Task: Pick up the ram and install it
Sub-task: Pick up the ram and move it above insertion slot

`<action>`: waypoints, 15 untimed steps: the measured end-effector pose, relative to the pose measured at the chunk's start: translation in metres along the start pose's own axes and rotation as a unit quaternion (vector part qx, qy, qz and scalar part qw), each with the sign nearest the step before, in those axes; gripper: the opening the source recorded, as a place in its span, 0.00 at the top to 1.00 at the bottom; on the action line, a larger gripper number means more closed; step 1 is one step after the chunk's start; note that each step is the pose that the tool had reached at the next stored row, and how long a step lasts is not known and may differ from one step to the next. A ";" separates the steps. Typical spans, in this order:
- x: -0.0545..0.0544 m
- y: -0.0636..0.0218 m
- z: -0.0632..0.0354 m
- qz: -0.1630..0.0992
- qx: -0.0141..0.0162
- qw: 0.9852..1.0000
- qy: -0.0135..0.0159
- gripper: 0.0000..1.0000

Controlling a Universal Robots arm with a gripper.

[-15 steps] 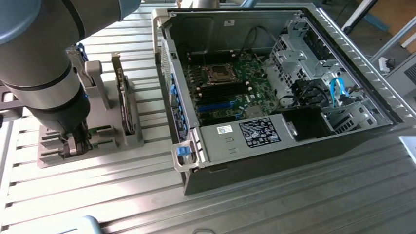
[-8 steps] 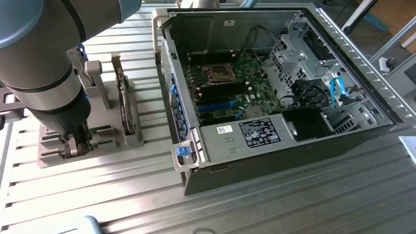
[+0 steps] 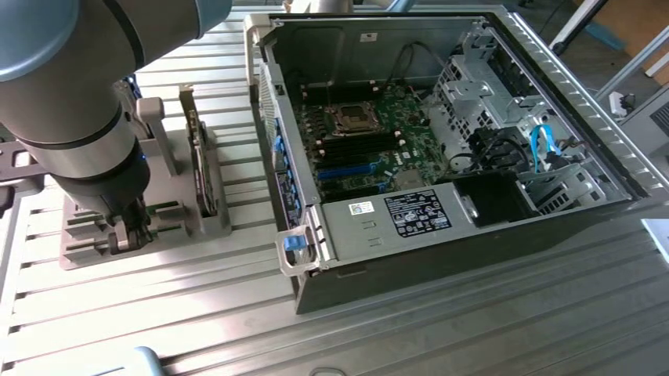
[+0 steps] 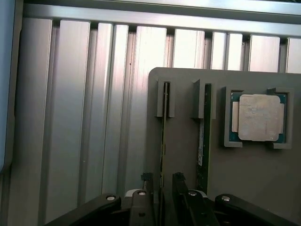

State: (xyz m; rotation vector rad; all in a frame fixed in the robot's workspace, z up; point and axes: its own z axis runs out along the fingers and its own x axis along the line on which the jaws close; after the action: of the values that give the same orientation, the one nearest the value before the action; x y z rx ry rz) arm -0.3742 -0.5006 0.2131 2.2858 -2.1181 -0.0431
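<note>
You have a ribbed metal worktop (image 3: 439, 329) carrying an open computer case (image 3: 313, 47) and, towards the exterior view's left, a grey holder (image 3: 219, 223). Little of the room shows beyond the worktop's edge. From outside, the arm hides much of the holder. In the wrist view your pincer (image 4: 162, 179) stands open, one finger on each side of the ram (image 4: 163, 127), which sits on edge in its holder slot. You cannot tell whether either finger touches it. A second stick (image 4: 202, 136) and the processor (image 4: 256, 117) sit alongside.

Robotics lab — slotted aluminium bench (image 3: 471, 329), opened PC case (image 3: 439, 262).
</note>
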 end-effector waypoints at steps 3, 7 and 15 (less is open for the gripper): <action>-0.001 -0.0002 0.0002 0.000 0.000 1.000 0.000 0.70; -0.001 -0.0001 0.0001 0.000 0.000 1.000 0.000 0.78; -0.001 -0.0001 0.0012 0.000 0.000 1.000 0.000 0.78</action>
State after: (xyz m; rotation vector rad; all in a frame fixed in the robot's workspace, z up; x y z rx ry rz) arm -0.3742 -0.5000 0.2119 2.2856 -2.1179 -0.0428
